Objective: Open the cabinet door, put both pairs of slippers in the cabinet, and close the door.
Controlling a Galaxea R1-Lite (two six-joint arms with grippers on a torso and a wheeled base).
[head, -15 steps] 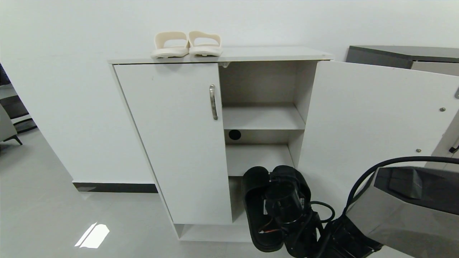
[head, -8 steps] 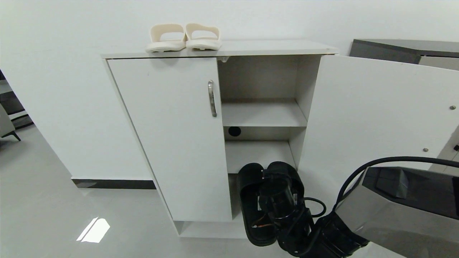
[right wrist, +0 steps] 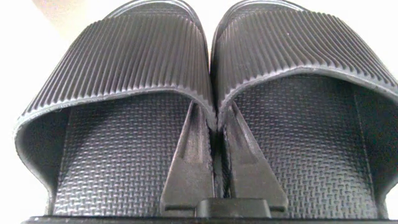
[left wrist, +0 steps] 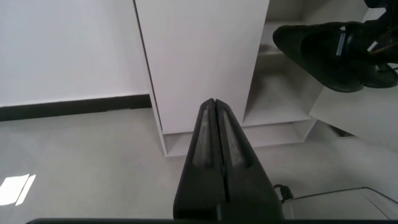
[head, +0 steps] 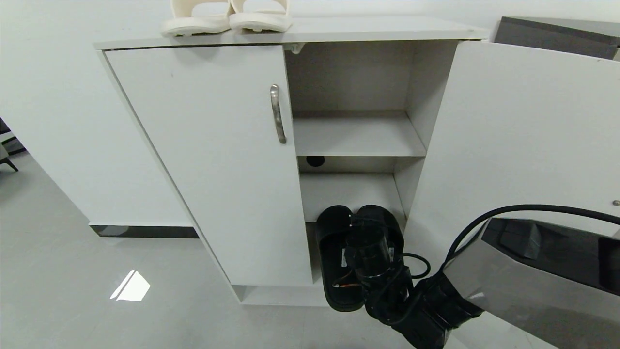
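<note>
A white cabinet (head: 387, 30) stands with its right door (head: 523, 135) swung open and its left door (head: 208, 155) closed. A pair of beige slippers (head: 227, 19) lies on the cabinet top at the left. My right gripper (right wrist: 214, 115) is shut on the pair of black slippers (head: 332, 237), pinching the two inner strap edges together. It holds them in front of the lower compartment, toes just over the middle shelf's (head: 348, 194) front edge. My left gripper (left wrist: 214, 106) is shut and empty, low before the left door; the black slippers (left wrist: 323, 46) hang off to its side.
An upper shelf (head: 353, 138) is bare. A metal handle (head: 276, 114) sits on the left door's edge. A grey unit (head: 557, 29) stands behind the open door. Open grey floor (head: 72, 291) lies to the left of the cabinet.
The head camera has moved closer to the cabinet, so the whole picture shifted. My right gripper with the black slippers has edged a little further toward the lower opening.
</note>
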